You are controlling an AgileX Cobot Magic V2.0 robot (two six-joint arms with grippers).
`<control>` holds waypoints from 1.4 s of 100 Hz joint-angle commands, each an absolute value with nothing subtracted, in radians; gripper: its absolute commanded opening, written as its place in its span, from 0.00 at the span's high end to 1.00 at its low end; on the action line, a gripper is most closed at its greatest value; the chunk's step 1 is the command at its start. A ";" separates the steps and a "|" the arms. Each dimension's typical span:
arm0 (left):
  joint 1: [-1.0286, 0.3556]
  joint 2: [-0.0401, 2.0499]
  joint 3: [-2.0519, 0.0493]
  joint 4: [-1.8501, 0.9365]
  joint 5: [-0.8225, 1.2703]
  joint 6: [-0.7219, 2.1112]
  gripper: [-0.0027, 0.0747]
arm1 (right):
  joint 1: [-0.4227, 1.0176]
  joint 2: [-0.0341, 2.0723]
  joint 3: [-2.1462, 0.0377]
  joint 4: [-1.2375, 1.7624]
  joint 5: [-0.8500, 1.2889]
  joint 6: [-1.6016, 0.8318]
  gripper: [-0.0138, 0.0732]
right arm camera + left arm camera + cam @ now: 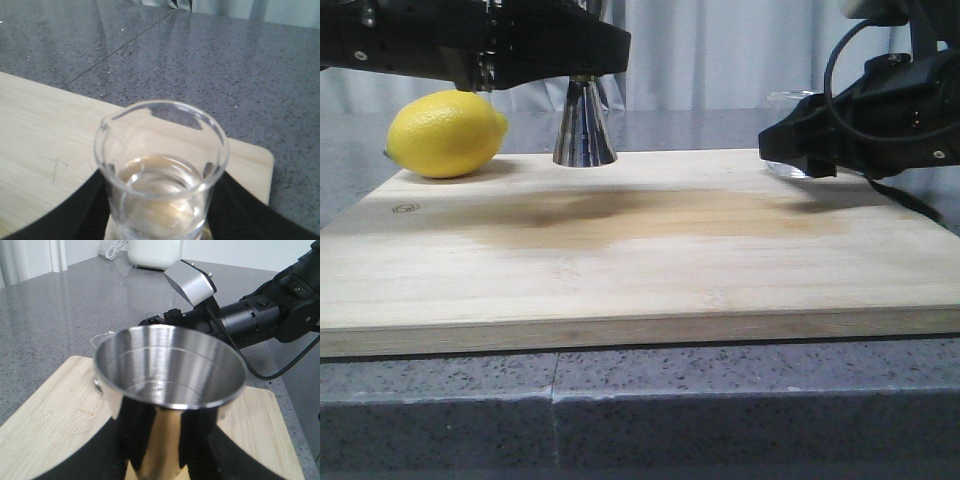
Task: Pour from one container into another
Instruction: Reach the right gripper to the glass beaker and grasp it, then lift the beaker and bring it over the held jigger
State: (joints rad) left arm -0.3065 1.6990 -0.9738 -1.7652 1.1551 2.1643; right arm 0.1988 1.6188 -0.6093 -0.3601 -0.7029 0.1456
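grey speckled counter [720, 420] nearest the camera in front view, a seam running across it. on top sits a pale wooden cutting board [620, 280] with a darker stained patch across its middle and a small stamped mark near its left edge.

far side of the board, left to right: yellow lemon [446, 133] at the back left corner, resting on the board. just beside it the steel jigger [584, 125], held upright in the air above the board, flared base down. the left gripper [535, 50] comes in from the left at the jigger's upper part; left wrist view shows the jigger's open cup [170, 372] between the dark fingers [117, 435], which sit close against its narrow waist, so it looks clamped on the jigger. inside of the cup looks dry.

back right corner: small clear glass beaker [790, 135], mostly hidden behind the right gripper [800, 150] in front view, its base on or very near the board. right wrist view shows the beaker [160, 170] upright with pouring lip, clear liquid in the bottom part, black fingers [235, 210] on both sides pressed to the glass, so closed around it. beaker and jigger are well apart.

behind the board more grey counter, then pale curtain [720, 50] at the back.
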 commanded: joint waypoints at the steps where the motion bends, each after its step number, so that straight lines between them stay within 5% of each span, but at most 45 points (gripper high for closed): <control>1: -0.315 1.649 -1.003 -1.848 1.257 2.157 0.68 | 0.194 1.553 -0.636 -0.366 -0.758 0.145 0.55; 55: -0.315 1.649 -1.003 -1.848 1.257 2.157 0.68 | 0.266 1.225 -0.799 -0.723 -0.256 0.510 0.55; 113: -0.315 1.649 -1.003 -1.848 1.257 2.157 0.68 | 0.676 1.224 -1.121 -0.720 0.420 0.478 0.55; 140: -0.315 1.649 -1.003 -1.848 1.257 2.157 0.68 | 0.721 1.225 -1.269 -0.407 0.609 0.188 0.55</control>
